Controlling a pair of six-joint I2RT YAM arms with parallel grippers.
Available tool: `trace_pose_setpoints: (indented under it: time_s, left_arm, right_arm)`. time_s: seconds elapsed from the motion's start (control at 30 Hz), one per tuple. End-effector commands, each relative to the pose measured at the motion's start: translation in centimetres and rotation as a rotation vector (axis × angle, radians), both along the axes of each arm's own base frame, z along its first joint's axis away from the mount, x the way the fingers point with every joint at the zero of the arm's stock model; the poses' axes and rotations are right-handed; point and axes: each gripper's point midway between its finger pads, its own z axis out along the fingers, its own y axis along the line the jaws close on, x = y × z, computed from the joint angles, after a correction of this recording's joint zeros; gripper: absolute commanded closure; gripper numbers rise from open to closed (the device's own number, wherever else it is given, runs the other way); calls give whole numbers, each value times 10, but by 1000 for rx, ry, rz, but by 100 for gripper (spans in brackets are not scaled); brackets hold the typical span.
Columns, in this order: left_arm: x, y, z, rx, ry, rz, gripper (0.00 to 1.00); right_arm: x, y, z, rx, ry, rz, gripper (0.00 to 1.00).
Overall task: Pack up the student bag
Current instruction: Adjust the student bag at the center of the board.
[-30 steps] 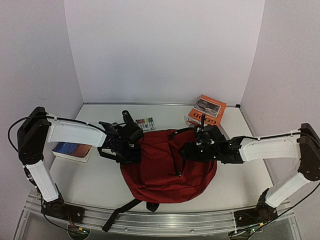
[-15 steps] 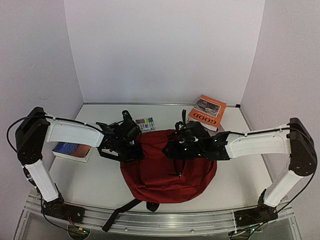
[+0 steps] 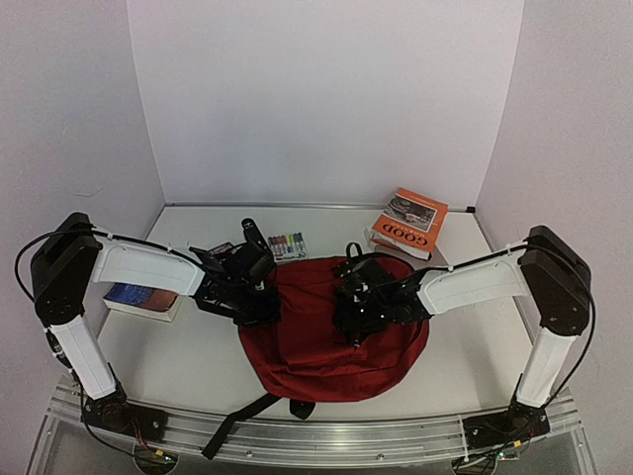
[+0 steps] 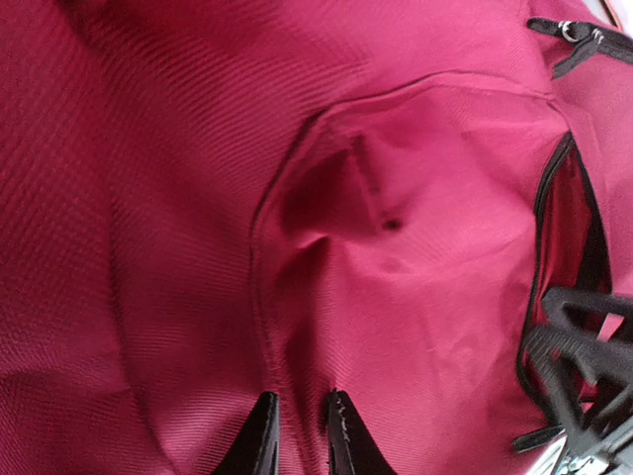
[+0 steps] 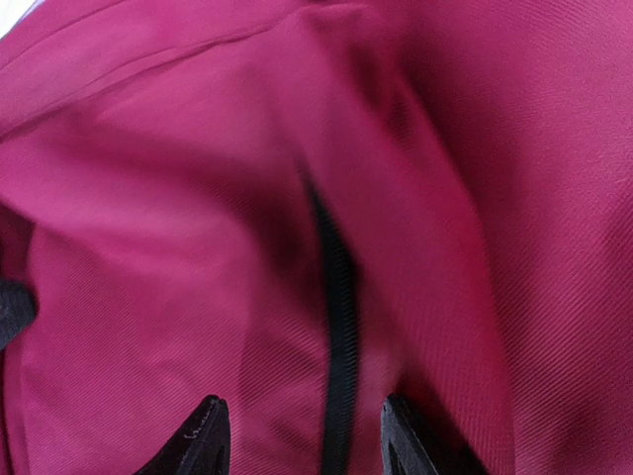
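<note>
Inspection from the left: the left fingers [image 4: 259,445] lie low on the left flank of the student bag [image 3: 307,356], drawn nearly together with a raised seam of the cloth pinched between their tips. The bag lies flat in the middle of the worktop [image 3: 198,356], between the two arms, with one black strap [image 3: 242,421] trailing toward the near edge. It is dark red woven fabric with a fine ribbed weave, puckered and dimpled around a sewn pocket panel [image 4: 415,198], with black zip tracks and pulls. In my judgement it will handle as a soft, limp item, light while unfilled, with no stiffness of its own. Any lift by the cloth will gather a fold instead of raising the whole body. The weave looks matt and should not slip readily, and nothing about it appears fragile. The soundest places to take hold are the seam ridges, the cloth edge beside a zip, or a strap. A flat expanse of panel offers little to grip. Further right, the right fingers [image 5: 203,445] stand spread apart over the middle of the bag, one on each side of a black zipper [image 5: 339,297], holding nothing. That view is blurred, so I cannot tell whether the zipper is open or closed at that point.
</note>
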Motion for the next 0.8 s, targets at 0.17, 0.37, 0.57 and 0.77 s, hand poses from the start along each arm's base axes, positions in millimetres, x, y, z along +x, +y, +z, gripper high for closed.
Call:
trace_pose_setpoints:
  time_s: [0.17,0.37,0.57,0.77]
  left_arm:
    - [5,-3,2,-31,-15,3,91]
    - [4,0,0,-30,-7,6,96]
    - [3,3,-5,-26,1,12,100]
    - [3,7,-8,-22,5,21,100]
  right_arm:
    - [8,-10,-25,-44,38,-20,51]
    - [13,1,-32,-15,39,-8,58]
    - [20,12,-26,60,34,7,68]
    - [23,18,-13,106,25,16,83]
